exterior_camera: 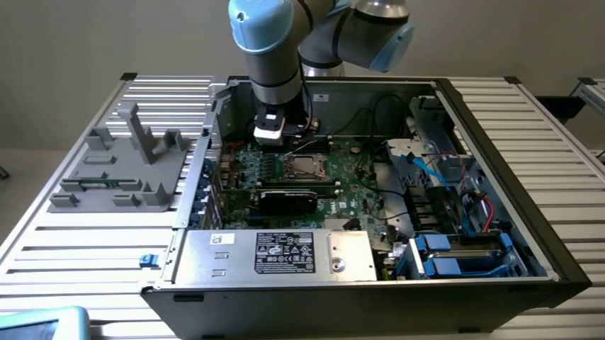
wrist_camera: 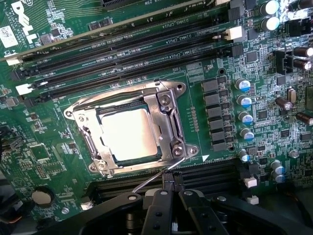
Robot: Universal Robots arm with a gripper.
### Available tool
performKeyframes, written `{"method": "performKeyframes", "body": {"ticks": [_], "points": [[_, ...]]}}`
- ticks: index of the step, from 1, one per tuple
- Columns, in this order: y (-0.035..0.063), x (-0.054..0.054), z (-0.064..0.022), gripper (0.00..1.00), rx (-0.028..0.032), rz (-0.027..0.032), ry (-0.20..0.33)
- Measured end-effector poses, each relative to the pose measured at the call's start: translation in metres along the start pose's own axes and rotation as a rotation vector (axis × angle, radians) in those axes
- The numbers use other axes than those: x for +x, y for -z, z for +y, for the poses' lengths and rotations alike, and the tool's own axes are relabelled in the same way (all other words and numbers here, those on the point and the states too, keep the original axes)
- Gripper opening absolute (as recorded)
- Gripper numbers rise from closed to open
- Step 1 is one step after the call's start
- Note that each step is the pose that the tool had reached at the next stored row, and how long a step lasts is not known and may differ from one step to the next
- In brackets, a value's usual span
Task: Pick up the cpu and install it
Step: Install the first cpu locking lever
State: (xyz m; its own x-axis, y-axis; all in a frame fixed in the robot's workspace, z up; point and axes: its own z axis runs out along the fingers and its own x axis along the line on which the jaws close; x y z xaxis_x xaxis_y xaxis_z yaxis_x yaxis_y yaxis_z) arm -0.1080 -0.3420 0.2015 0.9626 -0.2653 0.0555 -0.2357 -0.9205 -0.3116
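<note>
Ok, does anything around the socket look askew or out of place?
The cpu lies flat and square under the socket frame. Only the thin wire lever stands out: it angles away from the frame's edge, by the shut end effector, seemingly unlatched.

White "DELL" lettering (wrist_camera: 22, 22) stands on the green motherboard (wrist_camera: 29, 122); the black label (exterior_camera: 283, 253) on the power supply (exterior_camera: 350, 255) is illegible.

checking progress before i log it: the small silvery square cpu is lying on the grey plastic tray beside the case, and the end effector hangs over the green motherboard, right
Not quite. The small square silvery-beige cpu lies in the metal-framed socket on the green motherboard, not on the grey plastic tray, as the wrist view shows. The black end effector does hang over the motherboard.
</note>
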Motion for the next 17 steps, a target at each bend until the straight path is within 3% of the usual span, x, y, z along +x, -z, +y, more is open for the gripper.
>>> {"method": "performKeyframes", "body": {"ticks": [6, 11, 12, 15, 17], "points": [[-0.0003, 0.0, 0.0, 0.11, 0.0053, -0.0002, -0.004], [-0.0005, 0.0, 0.0001, 0.11, 0.0044, 0.0016, -0.014], [-0.0005, 0.0, 0.0002, 0.11, 0.0035, 0.0001, -0.019], [-0.0004, 0.0, 0.0004, 0.11, -0.0021, -0.0136, -0.033], [-0.0002, 0.0, 0.0006, 0.11, -0.0038, -0.017, -0.037]]}}
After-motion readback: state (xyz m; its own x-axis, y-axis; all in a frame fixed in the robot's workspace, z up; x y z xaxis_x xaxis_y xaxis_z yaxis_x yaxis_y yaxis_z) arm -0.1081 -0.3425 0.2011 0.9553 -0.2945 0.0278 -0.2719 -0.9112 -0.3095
